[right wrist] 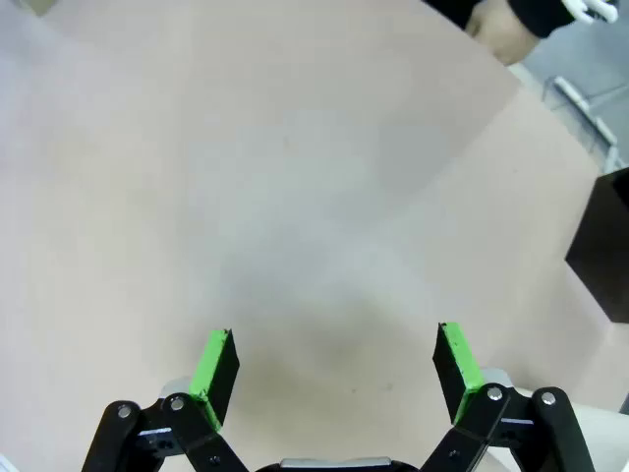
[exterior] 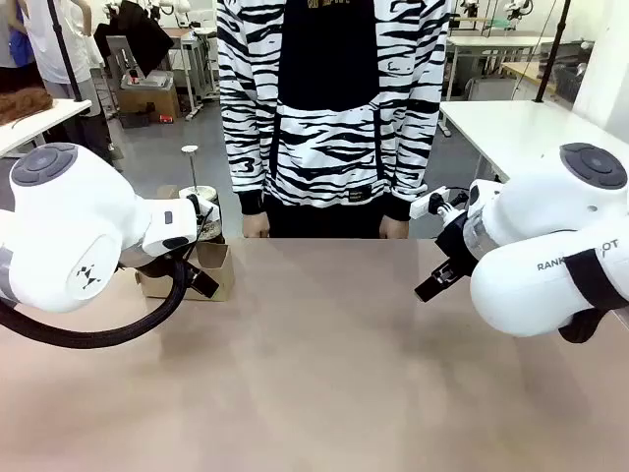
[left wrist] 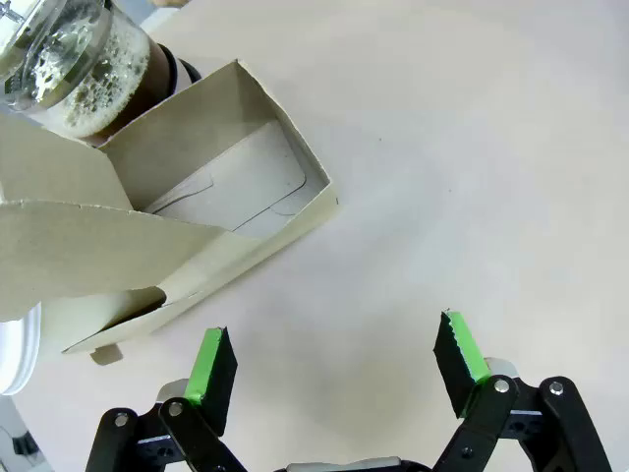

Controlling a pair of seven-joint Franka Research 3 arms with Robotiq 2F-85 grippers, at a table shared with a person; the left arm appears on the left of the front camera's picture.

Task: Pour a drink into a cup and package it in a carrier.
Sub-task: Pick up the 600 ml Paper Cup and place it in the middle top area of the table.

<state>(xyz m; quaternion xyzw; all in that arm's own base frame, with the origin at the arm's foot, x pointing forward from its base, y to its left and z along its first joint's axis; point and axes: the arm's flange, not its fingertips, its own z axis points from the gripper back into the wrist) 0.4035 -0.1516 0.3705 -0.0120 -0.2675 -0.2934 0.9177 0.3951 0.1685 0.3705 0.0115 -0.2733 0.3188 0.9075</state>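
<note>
I see my left pincer (left wrist: 332, 334) spread wide over the bare bench (left wrist: 472, 147), near the cardboard carrier (left wrist: 231, 187). The pitcher (left wrist: 59, 49) of foamy brown drink (left wrist: 147, 69) stands just beside it. My right pincer (right wrist: 332, 339) is spread too, holding nothing.

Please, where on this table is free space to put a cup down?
Free: the wide middle of the table, in front of the person's hands. Crowded: the far left, where the carrier and the pitcher stand close together.
</note>
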